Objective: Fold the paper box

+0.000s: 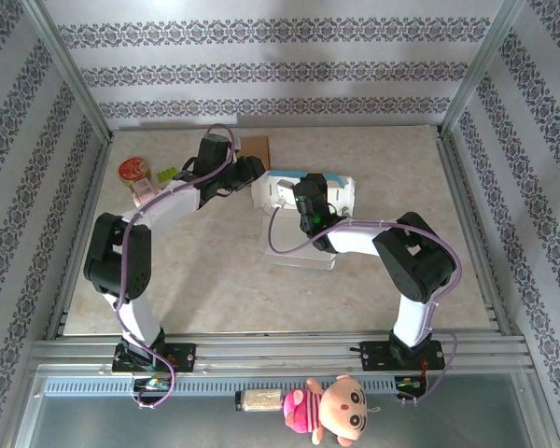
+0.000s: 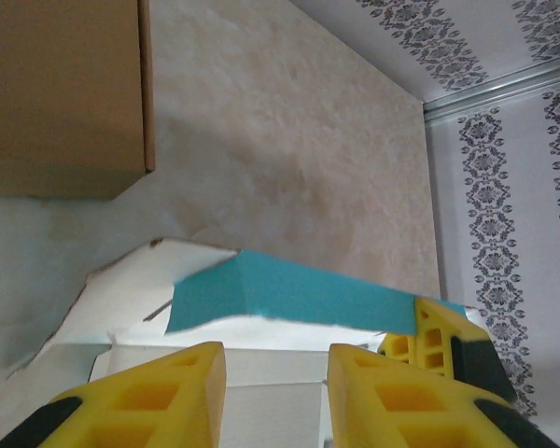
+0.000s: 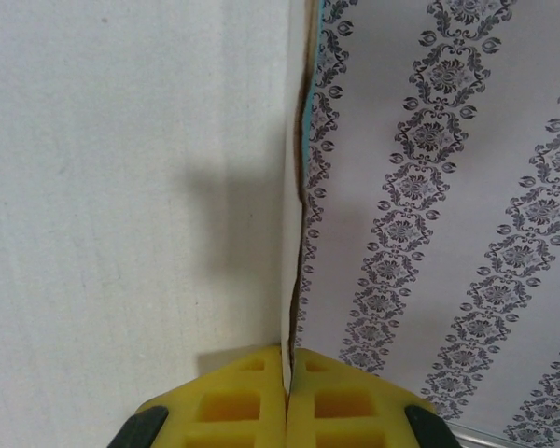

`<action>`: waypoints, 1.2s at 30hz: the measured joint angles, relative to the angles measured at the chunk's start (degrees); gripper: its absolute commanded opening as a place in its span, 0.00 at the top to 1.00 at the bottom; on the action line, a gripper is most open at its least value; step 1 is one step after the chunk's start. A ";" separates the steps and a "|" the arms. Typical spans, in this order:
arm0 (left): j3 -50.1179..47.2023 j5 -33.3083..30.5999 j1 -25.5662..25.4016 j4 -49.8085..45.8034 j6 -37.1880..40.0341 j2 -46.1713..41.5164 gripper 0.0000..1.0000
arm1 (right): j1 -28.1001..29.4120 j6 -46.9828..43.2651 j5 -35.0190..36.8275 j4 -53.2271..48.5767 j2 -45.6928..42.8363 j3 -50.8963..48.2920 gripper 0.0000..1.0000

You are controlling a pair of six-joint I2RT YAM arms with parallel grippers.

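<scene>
Roughly at the middle of the far half of the table point(image 1: 215, 271) stands the paper box point(image 1: 341, 194), a white half-formed shell with a teal band along its upper edge. In the left wrist view the teal band point(image 2: 299, 294) runs across raised white flaps, and in the right wrist view one white panel point(image 3: 131, 187) stands edge-on. The right gripper point(image 1: 307, 196) reaches into the box from the near side; its yellow fingers point(image 3: 233, 401) are pressed together with the thin edge of that panel pinched between them point(image 3: 287, 373). The left gripper point(image 1: 250, 173) sits just beside the box's left end. Its fingers point(image 2: 168, 397) stand apart point(image 2: 275, 373), white card shows in the gap between them, and I cannot tell whether either finger touches it. Under the right arm, near the box, a flat white sheet point(image 1: 303, 254) lies on the table. Behind the left gripper lies a brown cardboard box point(image 1: 256, 147), seen close up from the left wrist point(image 2: 61, 93). Farther left is a red-topped can point(image 1: 133, 171). On the near rail, right beside a small white-labelled bottle, lies a plush doll point(image 1: 336, 411).
</scene>
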 measured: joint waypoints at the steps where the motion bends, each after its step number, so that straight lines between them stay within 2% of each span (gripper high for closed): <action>1: 0.15 0.02 0.00 0.39 0.00 0.48 0.65 | 0.24 -0.04 0.17 0.07 0.00 0.00 0.94; 9: 0.72 3.63 -0.04 3.85 -0.48 5.33 0.62 | 0.63 -0.07 0.37 0.33 0.00 -0.02 0.94; 14: 0.72 5.40 -0.04 5.46 -1.66 6.25 0.76 | 0.63 -0.07 0.42 0.35 0.00 -0.02 0.94; 21: 0.85 8.24 -0.09 10.01 -4.94 8.26 0.80 | 0.61 0.00 1.90 0.28 0.00 -0.02 0.93; 23: 0.79 8.35 -0.09 10.47 -5.16 8.28 0.76 | 0.61 0.15 2.10 0.11 -0.11 -0.02 0.93; 25: 0.50 8.31 -0.09 10.73 -4.57 8.07 0.61 | 0.61 0.22 2.03 -0.11 -0.44 -0.02 0.93; 27: -0.52 7.58 -0.24 10.51 -2.99 6.91 0.51 | 0.61 0.37 1.86 -0.31 -0.87 -0.02 0.93; 31: -5.68 2.95 -0.92 8.37 2.97 -0.48 0.49 | 0.57 0.42 1.84 -0.92 -1.90 -0.20 0.93; 36: -11.87 -4.96 -3.74 7.19 13.92 -11.52 0.52 | 0.42 0.59 1.70 -1.14 -2.38 -0.52 0.93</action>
